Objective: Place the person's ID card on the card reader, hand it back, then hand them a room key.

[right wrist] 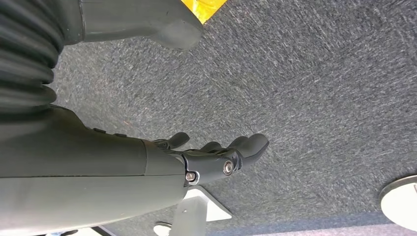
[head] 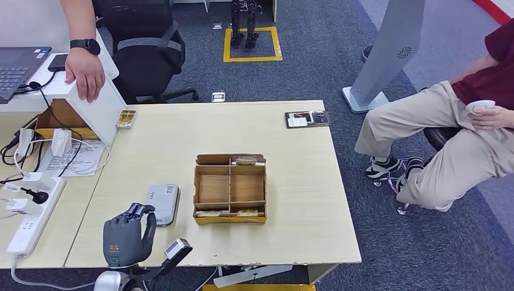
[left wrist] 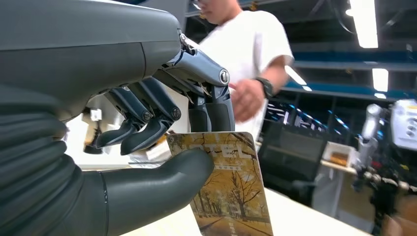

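Note:
My left hand is raised over the table's near left corner, and my left hand pinches a room key card between thumb and fingers. The card shows yellow autumn trees under the letters "OTEL". The grey card reader lies flat just right of that hand. A second yellowish card lies at the far left of the table. A person's hand with a black watch rests on a white box there. My right hand hangs over grey carpet, fingers extended and holding nothing.
A cardboard tray with compartments and a few cards stands mid-table. A black card holder lies at the far right edge. A power strip and cables crowd the left. A seated person is to the right.

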